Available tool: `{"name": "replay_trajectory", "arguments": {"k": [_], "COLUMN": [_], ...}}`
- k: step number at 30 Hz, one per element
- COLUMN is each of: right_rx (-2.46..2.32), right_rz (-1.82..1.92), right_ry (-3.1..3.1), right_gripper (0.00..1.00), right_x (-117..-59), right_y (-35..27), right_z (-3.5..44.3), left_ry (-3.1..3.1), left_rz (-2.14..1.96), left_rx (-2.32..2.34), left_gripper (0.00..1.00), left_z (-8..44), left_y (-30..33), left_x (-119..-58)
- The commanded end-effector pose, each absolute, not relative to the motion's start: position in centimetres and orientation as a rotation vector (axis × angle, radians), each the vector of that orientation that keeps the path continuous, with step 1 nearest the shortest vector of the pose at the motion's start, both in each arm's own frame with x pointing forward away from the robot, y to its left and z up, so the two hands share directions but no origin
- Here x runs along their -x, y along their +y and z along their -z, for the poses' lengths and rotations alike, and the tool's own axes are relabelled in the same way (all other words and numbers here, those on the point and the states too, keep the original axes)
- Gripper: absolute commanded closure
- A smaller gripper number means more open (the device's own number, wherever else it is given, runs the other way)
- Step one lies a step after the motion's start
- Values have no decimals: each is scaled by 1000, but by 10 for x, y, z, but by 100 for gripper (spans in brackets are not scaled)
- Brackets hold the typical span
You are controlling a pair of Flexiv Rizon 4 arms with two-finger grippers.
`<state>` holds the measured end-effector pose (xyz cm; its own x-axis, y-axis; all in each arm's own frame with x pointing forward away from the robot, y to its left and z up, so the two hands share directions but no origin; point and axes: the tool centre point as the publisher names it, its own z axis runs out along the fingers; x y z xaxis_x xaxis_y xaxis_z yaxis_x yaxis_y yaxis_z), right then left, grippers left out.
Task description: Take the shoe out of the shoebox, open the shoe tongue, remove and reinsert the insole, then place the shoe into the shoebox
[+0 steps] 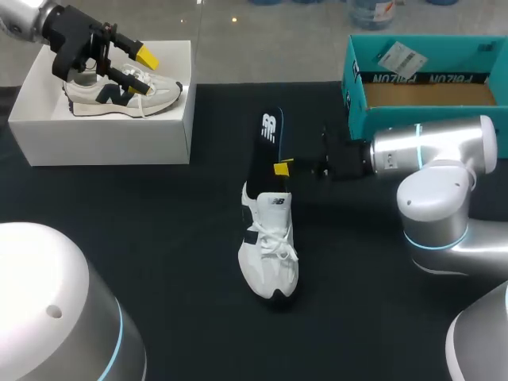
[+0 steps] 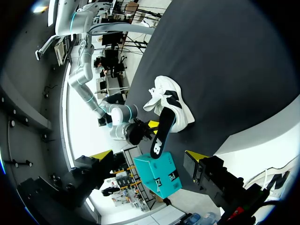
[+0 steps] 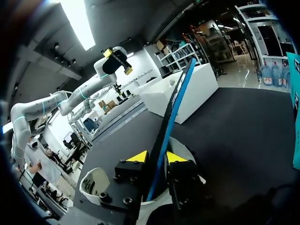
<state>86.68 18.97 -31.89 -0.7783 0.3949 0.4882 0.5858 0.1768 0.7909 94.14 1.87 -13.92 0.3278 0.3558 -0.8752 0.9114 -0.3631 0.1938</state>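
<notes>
Shoe (image 1: pixel 269 255): white, lies on black table (image 1: pixel 159 238) near mid, toe toward robot, heel toward far edge. Sits between white box (image 1: pixel 103 131) and teal box (image 1: pixel 421 55), apart from both. Laces tied, sole down.

Insole (image 1: pixel 266 147): dark, blue edge, stands tilted up out of shoe; lower end at shoe's opening, upper end free in air on heel side. Can't tell how far the lower end goes in.

R gripper (image 3: pixel 157 158): comes in from right, low over table behind shoe's heel. Both yellow tips stand on 2 sides of the insole, narrow gap, not yet closed, at about mid-length. R wrist view: insole's edge runs up and away from between the fingers; white of shoe under gripper.

L gripper (image 1: pixel 136 67): up over white box at far left, well apart from shoe. Fingers spread wide, nothing between them. L wrist view confirms: tips far apart, shoe and insole seen far ahead.

2nd shoe (image 1: pixel 119 95): grey-white w/ navy mark, lies in white box, under L gripper, not touched.

Teal box: open, far right corner, brown floor showing, just behind R arm.
</notes>
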Motion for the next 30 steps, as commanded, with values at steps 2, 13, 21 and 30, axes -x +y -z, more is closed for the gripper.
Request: {"name": "replay_trajectory", "arguments": {"k": [2, 13, 21, 30], "right_rx": [951, 956, 887, 888], "right_rz": [1605, 1575, 1497, 1409], "right_ry": [-2292, -2285, -2281, -2252], "right_gripper": [76, 100, 100, 100], "right_x": [-873, -874, -867, -849], "right_y": [193, 193, 197, 195], "right_z": [316, 319, 329, 342], "left_ry": [1116, 1116, 1116, 1116], "left_rz": [991, 991, 991, 991], "left_rx": [-1887, -1887, -1887, -1887], "left_gripper": [0, 0, 0, 0], "left_z": [139, 139, 139, 139], "left_y": [19, 19, 19, 19], "left_x": [-942, -942, -942, -942]}}
